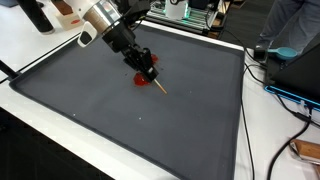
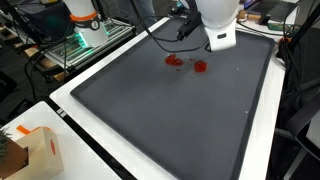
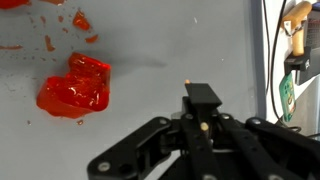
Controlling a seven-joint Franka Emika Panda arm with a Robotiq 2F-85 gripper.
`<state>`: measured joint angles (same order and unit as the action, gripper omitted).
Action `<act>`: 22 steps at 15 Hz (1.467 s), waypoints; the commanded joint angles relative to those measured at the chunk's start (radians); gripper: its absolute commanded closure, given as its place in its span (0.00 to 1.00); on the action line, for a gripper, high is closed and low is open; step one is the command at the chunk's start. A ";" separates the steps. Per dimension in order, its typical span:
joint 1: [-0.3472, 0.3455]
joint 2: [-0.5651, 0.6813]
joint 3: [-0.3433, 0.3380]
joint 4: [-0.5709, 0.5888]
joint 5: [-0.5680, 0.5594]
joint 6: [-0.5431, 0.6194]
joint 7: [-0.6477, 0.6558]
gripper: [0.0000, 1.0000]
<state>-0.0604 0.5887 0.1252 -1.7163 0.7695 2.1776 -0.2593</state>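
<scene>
Blob (image 3: 75, 85), red, lies on mat (image 3: 150, 40) near tool (image 3: 203, 97) clamped in gripper (image 3: 203, 128).

Your hand (image 1: 149, 72) hid part of the red blob (image 1: 135, 80) in an exterior view. Wrist view cropped the hand at the bottom edge, the red smear (image 3: 12, 3) at the top. Grip was closed on a thin stick.

The arm (image 1: 108, 28) slants down from above and behind the fingers, wrist bent so the gripper (image 1: 150, 72) points steeply downward; its fingers (image 3: 140, 148) are drawn together, pinching a thin stick (image 1: 160, 86) that juts below them
</scene>
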 commanded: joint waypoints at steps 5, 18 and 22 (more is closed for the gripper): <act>0.002 0.042 0.012 0.029 0.026 0.026 0.013 0.97; 0.006 0.018 0.001 0.018 0.010 0.054 0.084 0.97; 0.009 -0.018 -0.011 0.011 -0.006 0.053 0.120 0.97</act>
<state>-0.0604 0.6110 0.1297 -1.6810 0.7699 2.2180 -0.1766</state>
